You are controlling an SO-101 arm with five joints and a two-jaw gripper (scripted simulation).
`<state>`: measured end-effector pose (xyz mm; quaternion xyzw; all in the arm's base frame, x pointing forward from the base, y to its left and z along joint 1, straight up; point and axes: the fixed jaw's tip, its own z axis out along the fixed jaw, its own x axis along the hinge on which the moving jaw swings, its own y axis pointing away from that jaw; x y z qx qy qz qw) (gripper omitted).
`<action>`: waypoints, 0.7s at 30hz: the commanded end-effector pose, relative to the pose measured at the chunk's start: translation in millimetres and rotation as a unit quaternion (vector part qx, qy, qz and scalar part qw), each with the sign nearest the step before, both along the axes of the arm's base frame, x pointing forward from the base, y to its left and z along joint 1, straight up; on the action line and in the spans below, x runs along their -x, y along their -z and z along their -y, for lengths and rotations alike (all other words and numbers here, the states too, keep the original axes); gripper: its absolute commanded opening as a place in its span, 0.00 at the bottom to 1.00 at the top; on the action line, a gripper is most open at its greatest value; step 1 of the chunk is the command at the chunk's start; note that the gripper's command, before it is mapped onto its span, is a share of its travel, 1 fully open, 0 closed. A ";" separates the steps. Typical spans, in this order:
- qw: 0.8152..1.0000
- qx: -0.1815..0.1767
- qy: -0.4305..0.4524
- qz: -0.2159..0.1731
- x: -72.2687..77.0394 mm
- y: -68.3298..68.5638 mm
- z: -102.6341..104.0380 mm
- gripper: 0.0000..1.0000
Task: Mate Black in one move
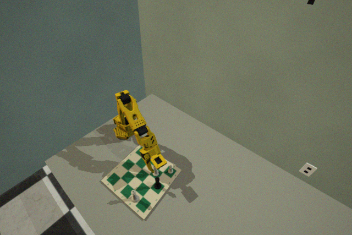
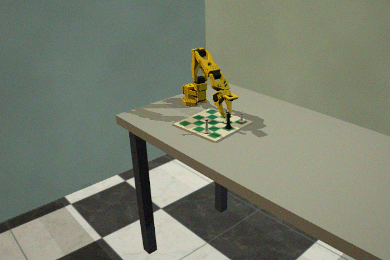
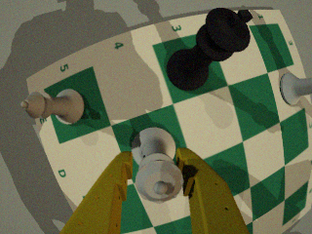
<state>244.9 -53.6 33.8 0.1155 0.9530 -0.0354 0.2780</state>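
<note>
wrist view | claw [image 3: 158, 168] barely open, holding nothing, flanking white piece [image 3: 156, 172] | piece upright, long axis vertical

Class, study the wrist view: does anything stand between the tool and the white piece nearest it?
Nothing visible does. The tool straddles the white piece, one finger on each side with slim gaps. The black king stands farther off, outside the fingers.
</note>
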 end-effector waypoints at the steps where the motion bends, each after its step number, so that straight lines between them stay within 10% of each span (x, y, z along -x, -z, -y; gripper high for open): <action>1: 1.000 -0.005 0.002 -0.008 3.9 3.0 -2.5 0.12; 21: 1.000 -0.005 0.003 -0.008 4.8 0.8 -2.0 0.12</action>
